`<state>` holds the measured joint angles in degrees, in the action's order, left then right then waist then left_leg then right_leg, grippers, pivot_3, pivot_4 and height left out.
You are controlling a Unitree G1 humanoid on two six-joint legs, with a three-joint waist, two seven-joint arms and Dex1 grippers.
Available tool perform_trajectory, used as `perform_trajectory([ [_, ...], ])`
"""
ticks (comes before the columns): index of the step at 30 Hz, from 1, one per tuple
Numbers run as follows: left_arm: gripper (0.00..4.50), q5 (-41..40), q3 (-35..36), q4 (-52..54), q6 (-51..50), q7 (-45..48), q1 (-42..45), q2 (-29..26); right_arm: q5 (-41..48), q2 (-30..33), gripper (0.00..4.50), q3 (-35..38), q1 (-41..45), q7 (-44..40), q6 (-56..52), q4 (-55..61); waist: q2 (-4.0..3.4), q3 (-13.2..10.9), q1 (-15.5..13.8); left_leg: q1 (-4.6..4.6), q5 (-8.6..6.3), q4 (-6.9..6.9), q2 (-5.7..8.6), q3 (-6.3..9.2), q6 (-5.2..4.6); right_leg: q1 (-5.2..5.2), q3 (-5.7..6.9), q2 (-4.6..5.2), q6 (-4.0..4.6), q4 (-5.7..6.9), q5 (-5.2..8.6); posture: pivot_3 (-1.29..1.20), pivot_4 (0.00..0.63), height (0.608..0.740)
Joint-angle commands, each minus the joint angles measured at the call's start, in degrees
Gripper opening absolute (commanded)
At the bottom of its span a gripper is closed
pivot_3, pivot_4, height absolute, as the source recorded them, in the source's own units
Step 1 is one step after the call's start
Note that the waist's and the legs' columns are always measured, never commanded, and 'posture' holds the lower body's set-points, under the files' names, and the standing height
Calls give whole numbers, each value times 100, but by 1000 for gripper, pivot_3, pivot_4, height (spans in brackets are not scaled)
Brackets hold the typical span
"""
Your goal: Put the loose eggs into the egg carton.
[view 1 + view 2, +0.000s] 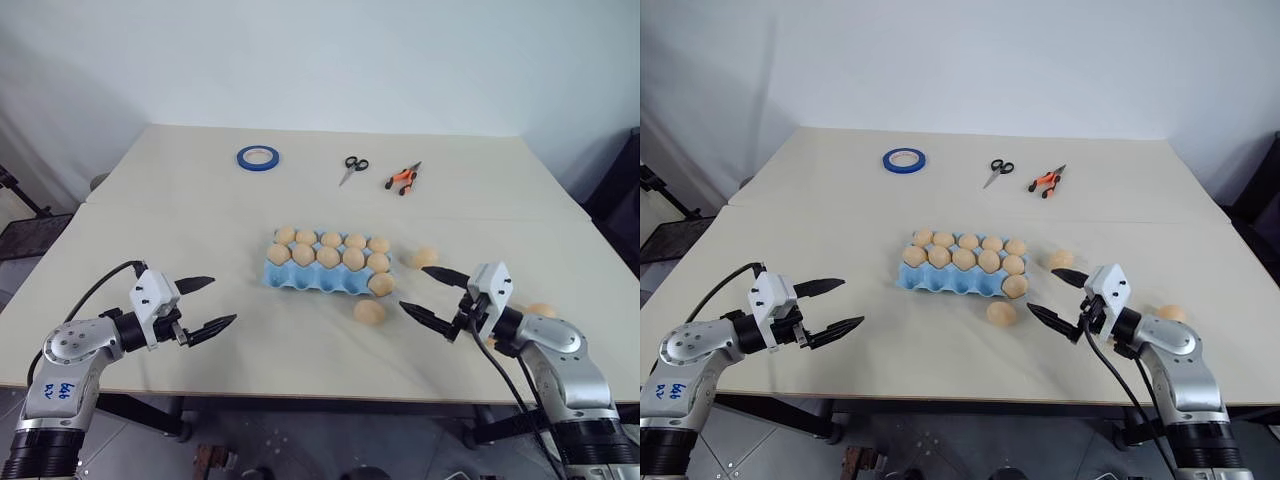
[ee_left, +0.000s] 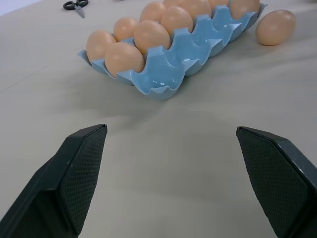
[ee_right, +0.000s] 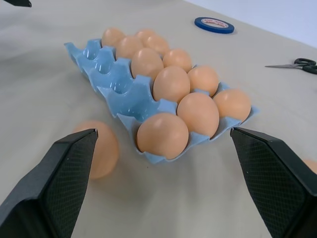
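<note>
Bench (image 1: 200,220) of pale beige carried the light blue egg carton (image 1: 300,279) near its middle, most cups filled with tan eggs. Both grippers hovered level over the near edge, left gripper (image 1: 203,305) and right gripper (image 1: 432,296), each with its black fingers spread wide and holding nothing. Four loose eggs lay right of the carton: one (image 1: 369,312) just off its near corner, another (image 1: 425,257) farther back, two more (image 1: 541,310) behind the right arm. Blue tape ring (image 1: 258,157), scissors (image 1: 352,168) and orange-handled pliers (image 1: 403,178) lay at the far side.
</note>
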<state>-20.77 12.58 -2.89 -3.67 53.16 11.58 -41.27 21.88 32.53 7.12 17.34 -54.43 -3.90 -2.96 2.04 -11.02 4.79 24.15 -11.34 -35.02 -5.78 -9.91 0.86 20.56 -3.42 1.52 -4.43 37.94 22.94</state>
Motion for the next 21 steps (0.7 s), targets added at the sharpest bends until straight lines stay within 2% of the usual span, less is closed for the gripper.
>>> perform_trajectory([
  [1,4457,19,155,217,38,-140,-45,-36,44,-30,4500,40,94,58,47,97,0,0,-2,0,0,-1,0,0,0,0,-1,0,0,0,0,0,150,740],
  [6,4457,-257,-8,480,-211,40,-44,36,207,31,4500,279,-100,255,-163,434,0,0,-4,0,0,-1,0,1,0,-1,0,1,0,1,0,0,150,740],
  [14,4457,-66,-1005,577,-108,442,651,565,281,118,4500,1753,-1548,1208,-179,1291,-1,0,-184,3,-2,-7,9,6,-3,-10,1,3,-5,-5,3,0,150,740],
  [21,4457,65,-1740,114,84,940,1213,1054,332,-379,4500,2649,-2982,1806,31,1709,-9,5,-159,-5,-2,-9,7,8,-3,-18,-1,-5,-6,-4,2,0,150,740],
])
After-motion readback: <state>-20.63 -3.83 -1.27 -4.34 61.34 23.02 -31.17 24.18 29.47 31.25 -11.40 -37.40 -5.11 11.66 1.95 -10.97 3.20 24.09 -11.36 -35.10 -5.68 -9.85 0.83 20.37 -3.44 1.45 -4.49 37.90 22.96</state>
